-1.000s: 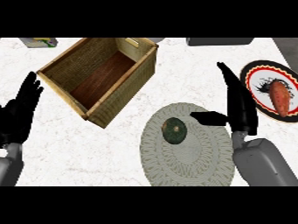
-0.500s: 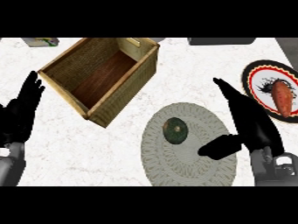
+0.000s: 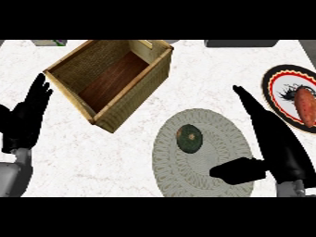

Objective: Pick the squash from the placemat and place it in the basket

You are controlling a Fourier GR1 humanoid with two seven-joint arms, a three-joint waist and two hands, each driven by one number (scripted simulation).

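A small dark green squash point(image 3: 189, 138) lies on the round grey woven placemat point(image 3: 201, 173) at centre right. The square wicker basket point(image 3: 112, 82) with a wooden floor stands behind it to the left, and nothing shows inside it. My right hand point(image 3: 276, 143) stands to the right of the squash with straight fingers pointing away and its thumb out over the placemat's right edge; it does not touch the squash. My left hand point(image 3: 20, 118) rests open at the left edge, fingers up.
A patterned plate point(image 3: 283, 90) at the right edge carries an orange sweet potato point(image 3: 305, 105). Small objects point(image 3: 49, 42) sit at the counter's far edge, cut off by the frame. White marble counter point(image 3: 85, 157) lies bare between my left hand and the placemat.
My right hand has drawn back toward me and to the right, from over the placemat's top edge to its right side. The squash, basket and left hand stay put.
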